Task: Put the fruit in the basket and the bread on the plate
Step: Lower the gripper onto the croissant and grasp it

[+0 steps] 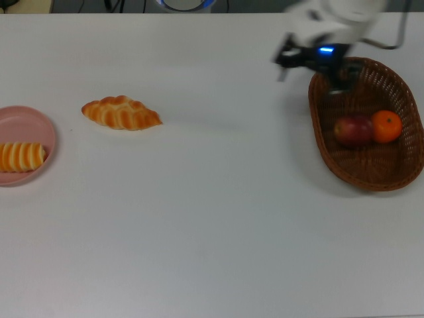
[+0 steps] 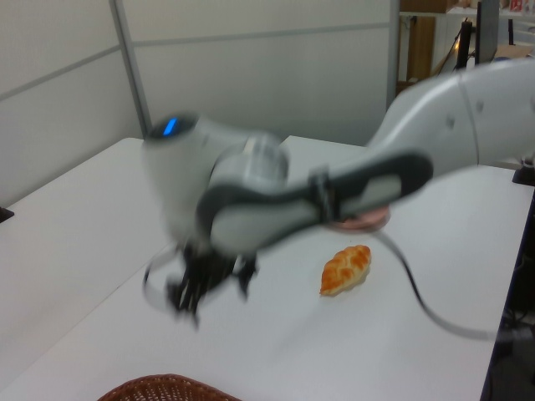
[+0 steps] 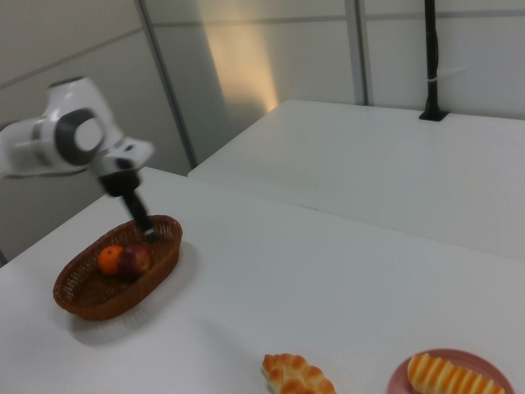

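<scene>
Starting nearest the right view's camera, we find the pink plate [image 3: 459, 379] at the bottom right corner of the white counter [image 3: 344, 279], and the striped roll [image 3: 441, 373] lies on it. Just to the right view's left of the plate, the braided loaf [image 3: 297, 375] rests on the bare counter, apart from the plate. In the top view the same plate [image 1: 26, 119] sits at the left edge with the roll [image 1: 21, 157] across it, and the loaf [image 1: 121, 112] lies well clear of the rim.

Farther back in the right view, across a wide stretch of counter, stands the wicker basket [image 3: 90, 297]. We see the apple [image 3: 135, 260] and the orange [image 3: 110, 259] both inside it, side by side and touching. In the top view the apple [image 1: 353, 130] is to the left of the orange [image 1: 386, 126], in the middle of the basket [image 1: 324, 142].

Beyond the basket we find the tool [image 1: 311, 63], blurred in all three views. It hovers over the basket's far rim and the counter just beside it, and it holds nothing. Its fingers stand fully open. The white arm [image 3: 61, 135] reaches back from it towards the right view's left edge.
</scene>
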